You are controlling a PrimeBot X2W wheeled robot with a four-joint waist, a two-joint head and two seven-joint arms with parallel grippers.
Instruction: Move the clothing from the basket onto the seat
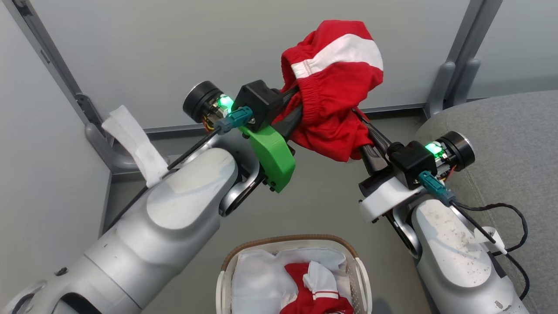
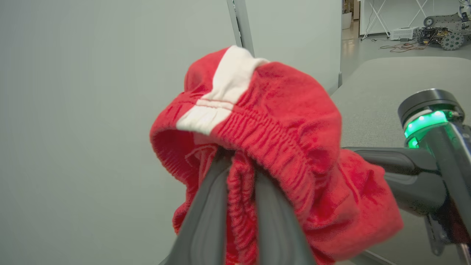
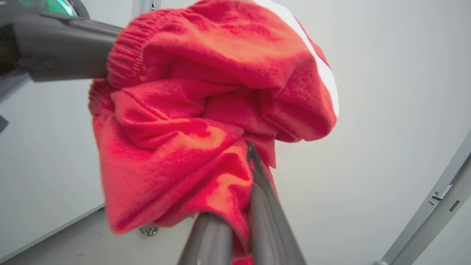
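A bright red garment [image 1: 335,74] with a white band hangs bunched in the air between both grippers, above the floor. My left gripper [image 1: 293,111] is shut on its gathered elastic waistband [image 2: 239,165]. My right gripper [image 1: 364,131] comes in from the right, shut on a lower fold of the same garment [image 3: 241,176]. More red and white clothing [image 1: 316,298] lies in the basket [image 1: 279,242], low in the head view. The grey seat [image 1: 510,131] curves along the right edge, just past my right wrist.
Pale partition panels with grey metal posts [image 1: 453,65] stand behind the garment. A white cloth strip [image 1: 135,144] hangs at my left forearm. A black cable [image 1: 501,209] loops beside my right forearm. Grey floor lies between the basket and the wall.
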